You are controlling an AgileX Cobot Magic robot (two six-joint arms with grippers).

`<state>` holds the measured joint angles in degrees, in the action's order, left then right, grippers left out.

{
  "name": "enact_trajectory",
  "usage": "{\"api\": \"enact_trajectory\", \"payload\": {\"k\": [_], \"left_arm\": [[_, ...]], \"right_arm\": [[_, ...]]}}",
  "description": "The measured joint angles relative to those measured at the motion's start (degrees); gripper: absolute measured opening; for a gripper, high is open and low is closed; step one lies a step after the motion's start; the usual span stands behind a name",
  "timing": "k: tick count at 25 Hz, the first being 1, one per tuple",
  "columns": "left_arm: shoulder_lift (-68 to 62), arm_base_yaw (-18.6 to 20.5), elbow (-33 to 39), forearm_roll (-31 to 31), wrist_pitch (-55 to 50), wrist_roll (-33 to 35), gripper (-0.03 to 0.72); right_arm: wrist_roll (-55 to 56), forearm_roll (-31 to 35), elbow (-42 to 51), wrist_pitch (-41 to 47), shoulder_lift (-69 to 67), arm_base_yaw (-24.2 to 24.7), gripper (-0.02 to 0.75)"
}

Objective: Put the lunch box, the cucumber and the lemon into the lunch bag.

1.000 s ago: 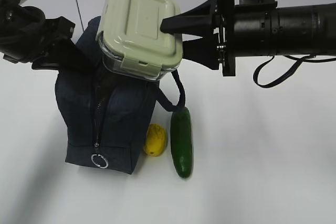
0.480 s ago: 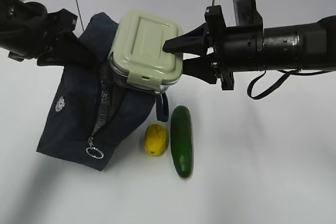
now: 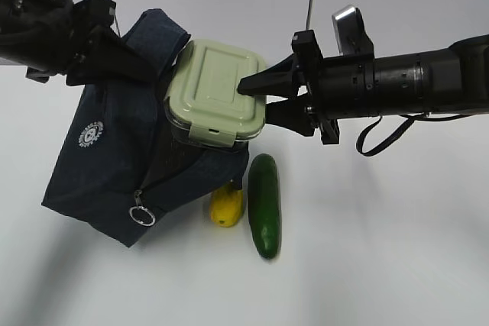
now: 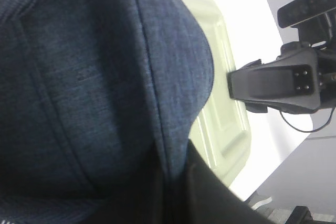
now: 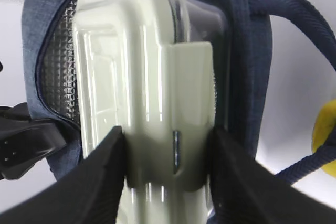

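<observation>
Looking from the right wrist, the right gripper (image 5: 168, 166) clamps the lunch box (image 5: 142, 82), half inside the lunch bag (image 5: 58, 77), showing its silver lining. Outside, the clenched left gripper (image 3: 114, 55) pinches the bag's rim; lemon (image 3: 227, 205) and cucumber (image 3: 264, 205) lie on the table (image 3: 382, 250).

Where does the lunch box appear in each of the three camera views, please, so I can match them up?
Exterior view: lunch box upper centre, at the bag's opening, held by the right gripper.
Left wrist view: its pale green lid shows as a strip right of centre, behind navy fabric.
Right wrist view: it fills the centre, clamped between the jaws.
Shared landmark: the lunch bag.
</observation>
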<state>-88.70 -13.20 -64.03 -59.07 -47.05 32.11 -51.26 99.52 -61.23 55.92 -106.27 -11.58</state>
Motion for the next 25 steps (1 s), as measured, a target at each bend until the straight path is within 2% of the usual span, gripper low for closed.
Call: {"api": "enact_trajectory", "payload": {"k": [18,25], "left_arm": [[-2.9,-1.6,0.0,-9.6,-1.6,4.2,0.002],[-5.9,-1.7,0.0,-17.6,-2.8,7.4,0.002]], "right_arm": [[-2.8,0.5,-0.3,-1.5,-0.1,-1.2,0.351],[-4.5,0.5,-1.5,-5.5,-0.9,-1.6,0.351]]}}
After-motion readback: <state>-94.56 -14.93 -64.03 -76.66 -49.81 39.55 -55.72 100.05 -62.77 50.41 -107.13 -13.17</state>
